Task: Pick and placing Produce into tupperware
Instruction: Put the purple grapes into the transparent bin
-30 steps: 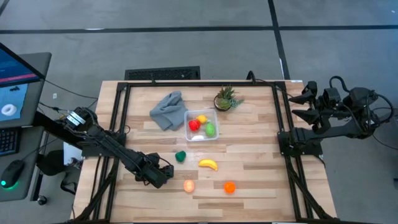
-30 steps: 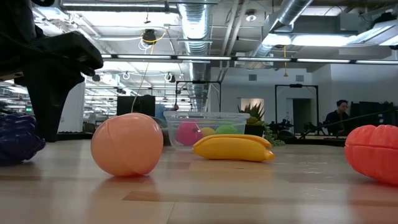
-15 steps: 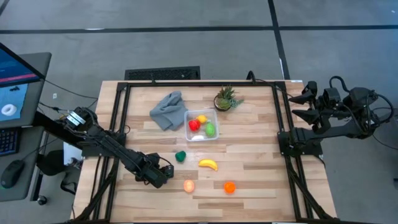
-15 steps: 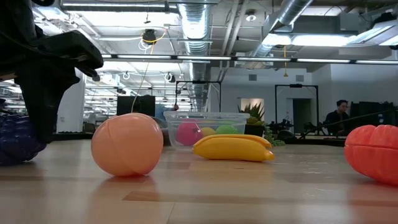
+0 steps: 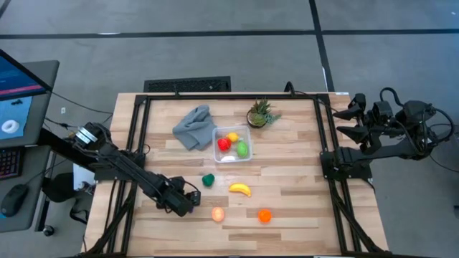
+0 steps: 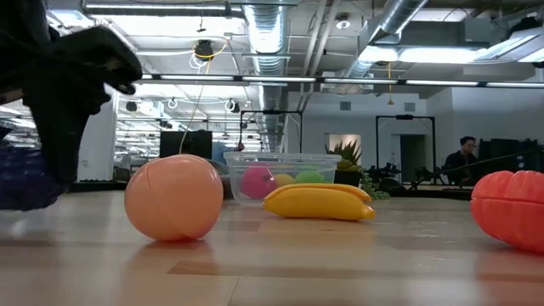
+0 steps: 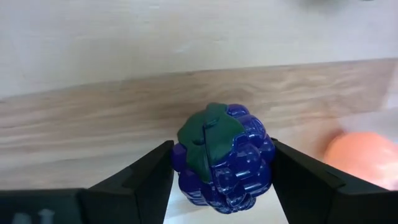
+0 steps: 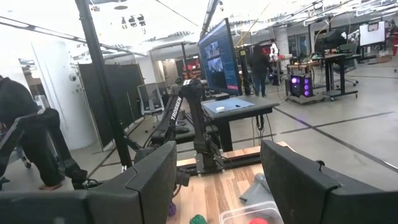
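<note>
Wooden table [image 5: 287,172], purple grapes [image 7: 224,158] jaw-flanked, half-hidden

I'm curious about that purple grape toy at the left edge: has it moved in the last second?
Yes. In the low view the purple grapes have come up off the table, held in the left end effector, judged against the unmoved peach ball.

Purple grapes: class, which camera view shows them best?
The left wrist view: the grapes fill the middle, clamped in the left gripper. The low view shows only an edge; the high view hides them; the right wrist view shows just a bit.
</note>
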Motion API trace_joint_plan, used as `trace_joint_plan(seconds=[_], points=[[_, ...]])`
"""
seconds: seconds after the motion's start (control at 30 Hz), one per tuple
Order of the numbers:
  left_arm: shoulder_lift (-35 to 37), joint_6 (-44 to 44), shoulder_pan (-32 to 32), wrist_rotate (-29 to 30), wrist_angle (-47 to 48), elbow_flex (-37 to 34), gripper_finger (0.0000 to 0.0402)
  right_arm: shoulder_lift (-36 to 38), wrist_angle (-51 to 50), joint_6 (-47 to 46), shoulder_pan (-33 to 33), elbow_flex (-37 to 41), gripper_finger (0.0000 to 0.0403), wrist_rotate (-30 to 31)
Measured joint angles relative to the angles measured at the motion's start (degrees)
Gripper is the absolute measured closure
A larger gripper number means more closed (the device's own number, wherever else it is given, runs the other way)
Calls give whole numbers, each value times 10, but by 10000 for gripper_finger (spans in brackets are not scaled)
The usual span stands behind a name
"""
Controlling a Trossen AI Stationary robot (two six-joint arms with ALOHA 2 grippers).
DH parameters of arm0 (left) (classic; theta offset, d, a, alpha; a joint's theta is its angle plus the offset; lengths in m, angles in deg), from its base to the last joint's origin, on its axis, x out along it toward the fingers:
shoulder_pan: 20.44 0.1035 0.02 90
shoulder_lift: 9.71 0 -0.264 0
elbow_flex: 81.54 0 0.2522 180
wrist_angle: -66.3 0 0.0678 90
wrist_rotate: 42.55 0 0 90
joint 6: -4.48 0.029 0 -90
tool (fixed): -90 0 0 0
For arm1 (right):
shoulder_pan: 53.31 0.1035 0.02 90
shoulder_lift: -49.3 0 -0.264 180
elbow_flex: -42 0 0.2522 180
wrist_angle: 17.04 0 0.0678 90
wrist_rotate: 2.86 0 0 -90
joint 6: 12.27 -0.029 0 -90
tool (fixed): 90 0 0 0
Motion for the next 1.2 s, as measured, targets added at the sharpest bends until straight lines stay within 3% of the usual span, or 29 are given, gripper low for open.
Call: trace_joint_plan(seconds=[0.33,0.77,1.2], points=[[62,0,0,52,35,0,172,0,0,0,0,0,147,0],[138,41,1,181,64,0,174,0,0,-6,0,0,147,1],[160,157,38,232,50,2,173,0,5,-35,0,0,147,7]])
